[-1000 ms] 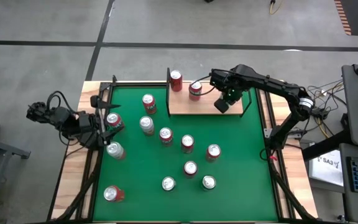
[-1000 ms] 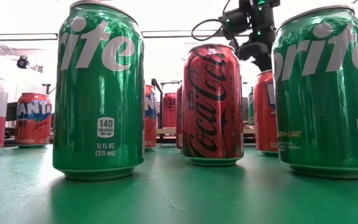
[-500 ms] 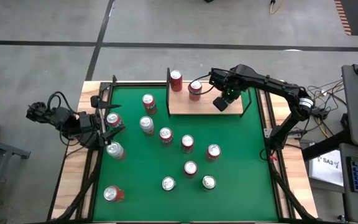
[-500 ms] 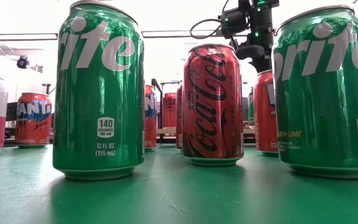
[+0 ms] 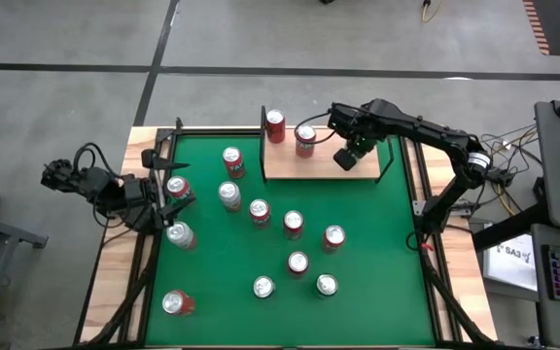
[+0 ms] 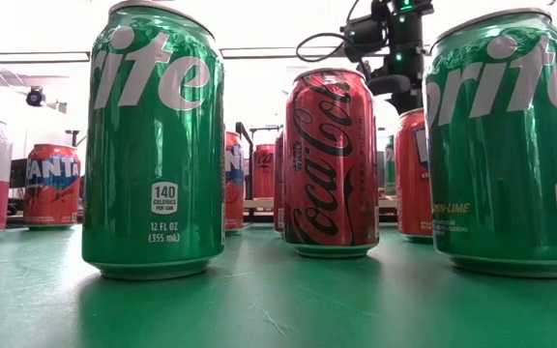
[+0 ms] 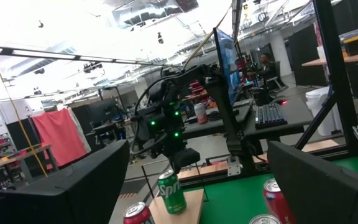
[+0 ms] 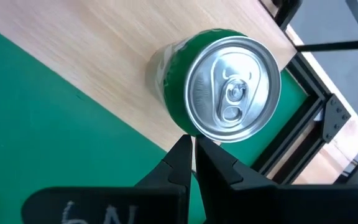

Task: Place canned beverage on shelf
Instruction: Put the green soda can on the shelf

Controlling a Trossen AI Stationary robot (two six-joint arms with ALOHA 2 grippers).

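Green can (image 8: 219, 87) stood upright on the wooden shelf (image 5: 321, 163), beside a red can (image 5: 275, 126). Just above it hung the right gripper (image 8: 193, 158), jaws pressed together and holding nothing. At the table's left edge, the left gripper (image 5: 170, 199) waited with jaws wide.

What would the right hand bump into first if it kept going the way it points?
Probably the green can standing on the shelf. The shut right hand points at it from above, its tips near the can's rim, though the depth between them is unclear.
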